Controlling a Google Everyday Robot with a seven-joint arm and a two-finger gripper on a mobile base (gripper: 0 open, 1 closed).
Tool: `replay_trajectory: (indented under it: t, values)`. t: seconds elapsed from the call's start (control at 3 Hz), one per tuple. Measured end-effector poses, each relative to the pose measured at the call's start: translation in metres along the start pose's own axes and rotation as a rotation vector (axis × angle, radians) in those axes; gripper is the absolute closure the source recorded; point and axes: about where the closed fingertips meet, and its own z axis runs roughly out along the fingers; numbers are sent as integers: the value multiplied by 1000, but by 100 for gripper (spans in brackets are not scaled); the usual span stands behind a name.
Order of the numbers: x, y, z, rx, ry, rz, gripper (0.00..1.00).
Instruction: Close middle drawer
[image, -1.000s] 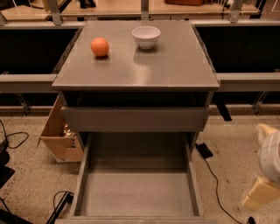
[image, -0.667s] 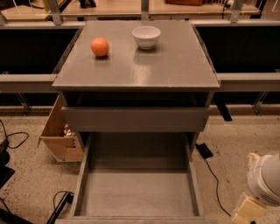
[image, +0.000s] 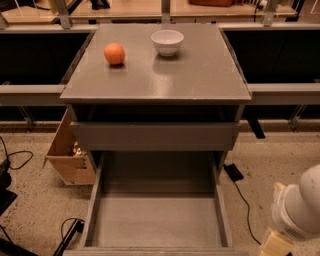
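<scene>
The middle drawer (image: 157, 220) is pulled far out of the grey cabinet (image: 200, 80), and its long shallow tray is empty. Its front panel lies along the bottom edge of the view and only its top rim shows. Above it, another grey drawer front (image: 155, 136) sits just under the cabinet top. My gripper (image: 276, 246) is at the lower right corner, below the white arm segment (image: 300, 207). It is to the right of the open drawer and apart from it.
An orange (image: 114, 53) and a white bowl (image: 167, 42) stand on the cabinet top. A cardboard box (image: 67, 155) sits on the floor at the left. Cables (image: 242, 195) and a black block (image: 233, 172) lie right of the drawer. Grey rails run along both sides.
My arm and gripper have moved down and slightly left in the lower right corner. The drawer, orange and bowl have not moved.
</scene>
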Motion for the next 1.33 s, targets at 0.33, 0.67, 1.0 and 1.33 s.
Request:
replay_trajectory:
  t: [0.33, 0.67, 1.0, 1.33]
  values:
    - [17, 28, 64, -77, -45, -65, 4]
    - [28, 49, 99, -116, -75, -135, 27]
    - [32, 64, 130, -131, -111, -169, 50]
    - [39, 75, 160, -147, -139, -176, 73]
